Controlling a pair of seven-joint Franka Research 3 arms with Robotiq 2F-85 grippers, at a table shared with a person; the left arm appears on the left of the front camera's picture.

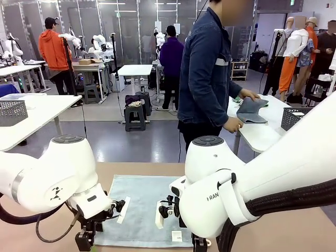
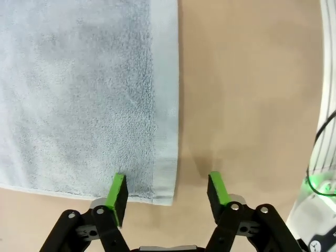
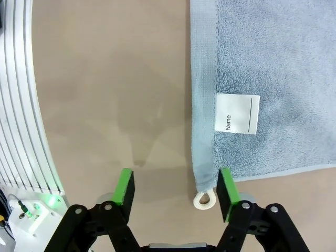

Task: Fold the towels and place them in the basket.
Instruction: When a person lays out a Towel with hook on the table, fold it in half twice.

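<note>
A pale blue-grey towel (image 1: 140, 207) lies flat on the brown table (image 1: 294, 231) between my two arms. My left gripper (image 2: 168, 191) is open at the towel's near left corner (image 2: 164, 189); one green pad (image 2: 118, 191) is over the terry, the other over bare table. My right gripper (image 3: 176, 191) is open at the near right corner, where a white loop (image 3: 205, 198) and a white label (image 3: 237, 113) show. A person at the far right white table has both hands on a darker grey-green towel (image 1: 251, 110). The dark mesh basket (image 1: 295, 117) stands just right of it.
A paler grey mesh basket (image 1: 11, 112) sits on the white table (image 1: 37, 113) at the left. My bulky white arm links (image 1: 252, 184) hang over the near part of the brown table. Other people and work tables stand farther back.
</note>
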